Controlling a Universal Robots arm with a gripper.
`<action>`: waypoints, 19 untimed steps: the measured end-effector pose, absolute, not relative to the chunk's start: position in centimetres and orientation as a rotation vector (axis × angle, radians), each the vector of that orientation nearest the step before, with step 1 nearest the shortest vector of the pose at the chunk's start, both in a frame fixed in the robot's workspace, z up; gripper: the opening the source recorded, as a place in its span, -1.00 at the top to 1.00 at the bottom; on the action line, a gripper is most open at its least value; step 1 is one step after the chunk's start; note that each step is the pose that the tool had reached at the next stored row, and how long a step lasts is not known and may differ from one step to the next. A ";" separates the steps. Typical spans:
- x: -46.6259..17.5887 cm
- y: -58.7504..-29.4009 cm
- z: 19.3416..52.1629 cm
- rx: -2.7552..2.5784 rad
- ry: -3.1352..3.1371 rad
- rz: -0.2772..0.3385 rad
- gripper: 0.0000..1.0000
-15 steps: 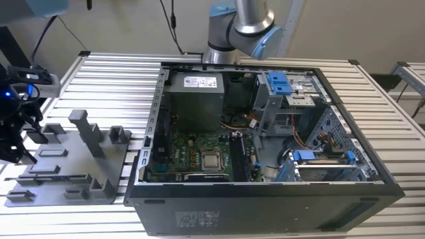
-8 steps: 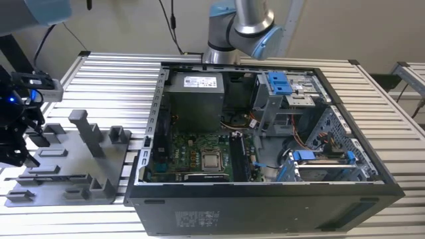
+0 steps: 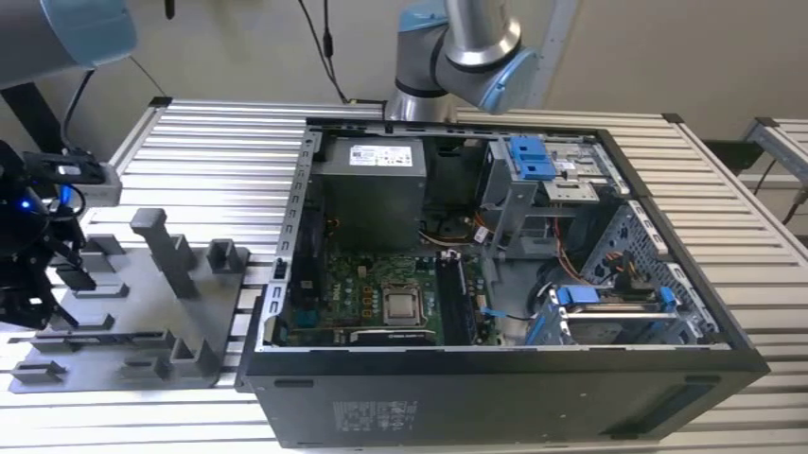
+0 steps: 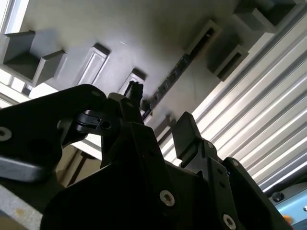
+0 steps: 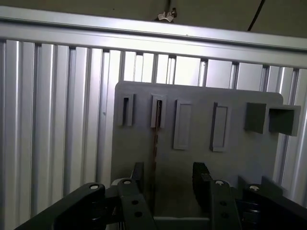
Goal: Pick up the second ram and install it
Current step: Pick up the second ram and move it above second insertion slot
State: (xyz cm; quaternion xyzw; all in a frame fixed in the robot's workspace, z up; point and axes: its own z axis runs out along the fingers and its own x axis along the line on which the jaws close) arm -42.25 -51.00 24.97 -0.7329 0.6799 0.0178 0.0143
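- The black two-finger gripper (image 5: 169, 173) is open: its fingers (image 5: 200, 175) stand apart with clear space between them and hold nothing.
- The second ram, a long, thin, near-black memory stick (image 5: 155, 143), stands on its narrow edge on the flat grey plastic fixture plate (image 5: 240, 158). Its far end sits in a raised rectangular grey holder slot (image 5: 157, 111).
- In the first wrist view the stick appears edge-on as a thin dark line. This line runs from the slot back into the gap between the fingers, closer to one finger than to the other.
- The stick's long axis runs away from the gripper and across the line that joins the two fingertips. The fingers therefore face the stick's two flat sides.
- In the second wrist view the stick (image 4: 172, 75) runs obliquely away from the fingertips and beyond them. No contact is visible; judged from both wrist views, the gripper is lined up over the near end of the stick and has not closed on it.
- In the exterior view the gripper hangs at the view's left edge, over the fixture plate. A tall grey post (image 3: 165, 248) and several low grey blocks stand on this plate.
- The plate lies on a ribbed aluminium table (image 3: 202, 161).
- To the exterior view's right of the plate lies an open black computer case (image 3: 505, 383) with a green motherboard (image 3: 378, 284) exposed. It is well apart from the gripper.
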 end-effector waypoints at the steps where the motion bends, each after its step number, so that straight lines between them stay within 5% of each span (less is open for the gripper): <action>1: -42.3 -51.1 24.8 -2.285 2.113 0.055 -0.07; 19: -42.3 -51.2 21.8 -2.299 2.090 0.045 -0.07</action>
